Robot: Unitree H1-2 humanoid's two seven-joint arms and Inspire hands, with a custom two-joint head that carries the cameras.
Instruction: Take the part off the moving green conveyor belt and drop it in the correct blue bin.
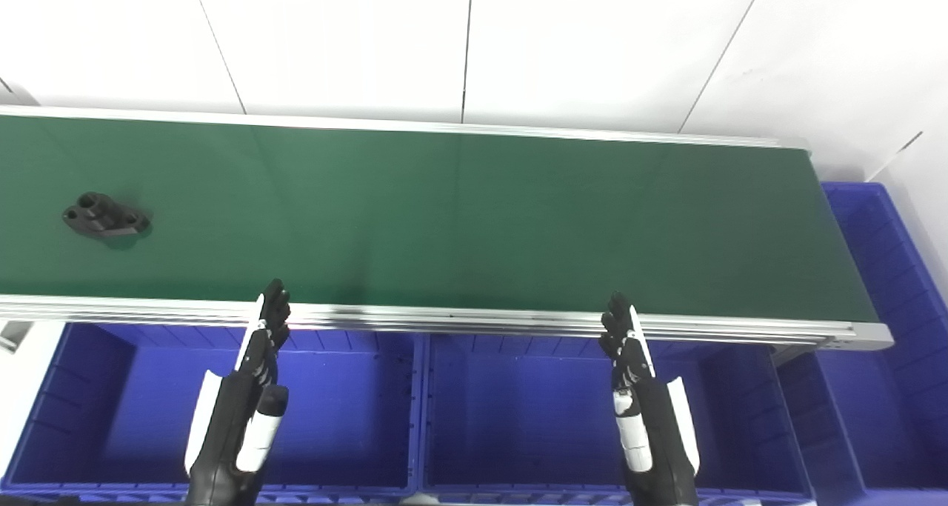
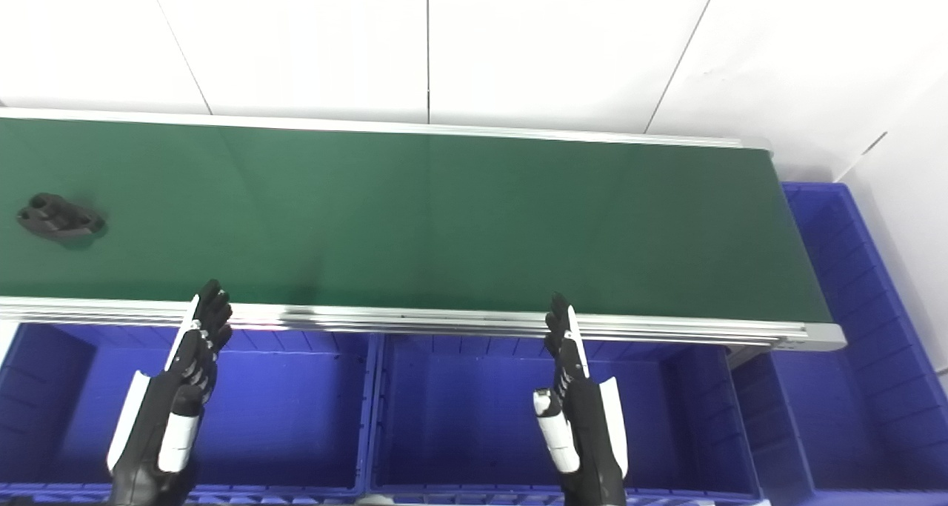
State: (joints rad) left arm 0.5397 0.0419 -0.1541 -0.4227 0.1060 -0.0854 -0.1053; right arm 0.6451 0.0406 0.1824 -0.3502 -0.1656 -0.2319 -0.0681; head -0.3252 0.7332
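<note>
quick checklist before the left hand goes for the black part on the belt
1. Black part in view on the green conveyor belt, far left: ok.
2. Left hand holding nothing, fingers extended: ok.
3. Right hand holding nothing, clear of the belt: ok.
4. Left hand within reach of the part: not ok, it hovers over the blue bin, short of the belt.
5. Which bin is correct: cannot tell.
6. Belt direction and speed: cannot tell.

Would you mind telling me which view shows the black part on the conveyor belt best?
The left eye view: the black part sits well inside the frame on the green conveyor belt, its holes visible. The right eye view shows it nearer the left edge, less distinct.
</note>
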